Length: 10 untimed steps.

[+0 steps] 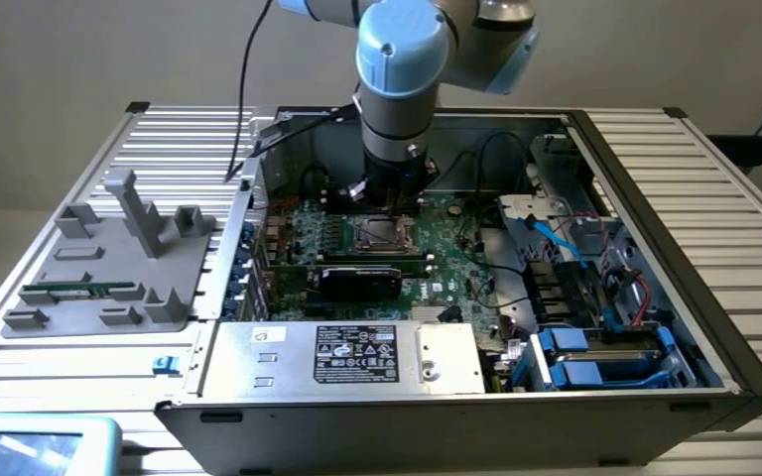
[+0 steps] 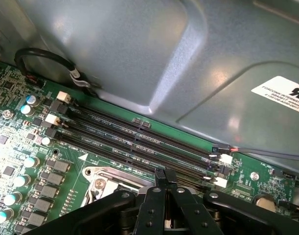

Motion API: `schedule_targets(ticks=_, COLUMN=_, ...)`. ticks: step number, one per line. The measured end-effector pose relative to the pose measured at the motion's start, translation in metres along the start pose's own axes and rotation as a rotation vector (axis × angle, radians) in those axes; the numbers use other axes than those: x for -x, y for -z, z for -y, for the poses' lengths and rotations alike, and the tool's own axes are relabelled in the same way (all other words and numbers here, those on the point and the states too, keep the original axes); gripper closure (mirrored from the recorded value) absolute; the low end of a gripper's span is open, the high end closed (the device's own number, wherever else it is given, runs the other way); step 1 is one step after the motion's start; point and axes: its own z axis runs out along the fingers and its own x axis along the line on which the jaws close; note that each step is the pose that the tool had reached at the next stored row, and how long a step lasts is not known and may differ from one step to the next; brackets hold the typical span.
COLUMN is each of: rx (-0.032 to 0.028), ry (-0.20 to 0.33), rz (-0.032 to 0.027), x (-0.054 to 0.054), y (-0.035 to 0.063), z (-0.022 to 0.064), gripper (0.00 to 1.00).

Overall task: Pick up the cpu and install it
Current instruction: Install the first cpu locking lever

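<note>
My gripper [image 1: 384, 198] hangs inside the open computer case, just above the square metal-framed socket [image 1: 380, 234] on the green motherboard [image 1: 454, 248]. In the wrist view the black fingers [image 2: 154, 196] are pressed together, and the gripper [image 2: 162, 172] points at the board beside the socket's silver frame [image 2: 101, 180] and the black memory slots [image 2: 139, 137]. The cpu is hidden from view; I cannot tell whether anything sits between the fingertips.
The case walls [image 1: 593, 149] ring the board. A black card [image 1: 361, 278] lies in front of the socket, with cables and blue drive bays [image 1: 593, 357] on the exterior view's right. A grey fixture [image 1: 110, 258] holding a green memory stick [image 1: 83, 291] sits outside on the left.
</note>
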Motion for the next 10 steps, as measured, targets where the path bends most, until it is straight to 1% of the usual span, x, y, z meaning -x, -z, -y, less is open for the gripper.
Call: schedule_targets(ticks=10, rx=0.0011, ry=0.005, rz=-0.0023, x=0.0009, y=0.0012, z=0.0, gripper=0.91)
